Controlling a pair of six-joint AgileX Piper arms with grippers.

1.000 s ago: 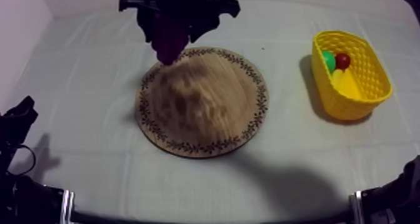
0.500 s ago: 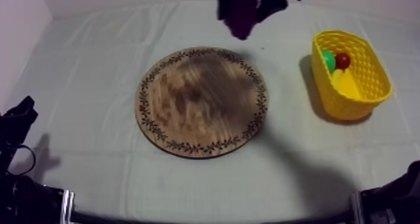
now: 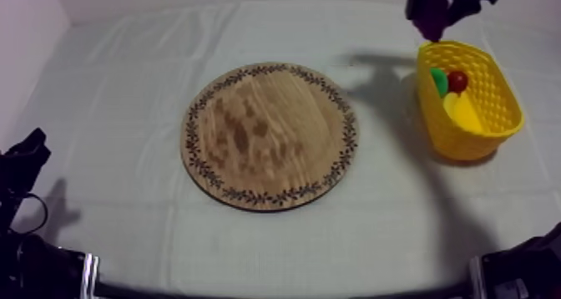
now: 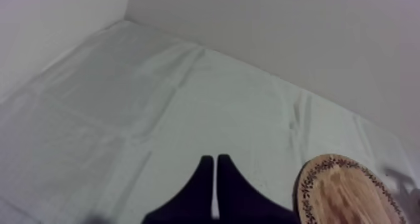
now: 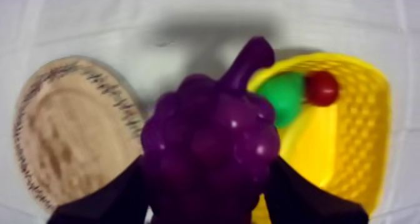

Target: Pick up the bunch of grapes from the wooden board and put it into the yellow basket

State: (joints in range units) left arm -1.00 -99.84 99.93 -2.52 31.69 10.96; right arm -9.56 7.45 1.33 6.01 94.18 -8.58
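Note:
The purple bunch of grapes [image 5: 212,148] hangs in the air, with my right gripper [image 5: 209,189] shut on it, one black finger at each side. In the top view the right gripper [image 3: 436,8] and the grapes [image 3: 432,18] hover just beyond the far rim of the yellow basket [image 3: 501,102]. The basket [image 5: 369,145] holds a green pear [image 5: 282,98], a small red fruit [image 5: 321,87] and something yellow. The round wooden board [image 3: 269,135] lies bare at the table's middle. My left gripper [image 4: 215,167] is shut on nothing, low over the cloth beside the board [image 4: 350,192].
The grey-white cloth [image 3: 125,85] stretches wide to the left of the board. My left arm [image 3: 21,164] rests at the near left edge, and part of the right arm [image 3: 526,269] shows at the near right edge. A pale wall rises behind the table.
My right gripper has carried the grapes rightward from the board's far rim across the cloth to the basket's far rim. The left arm has stayed still.

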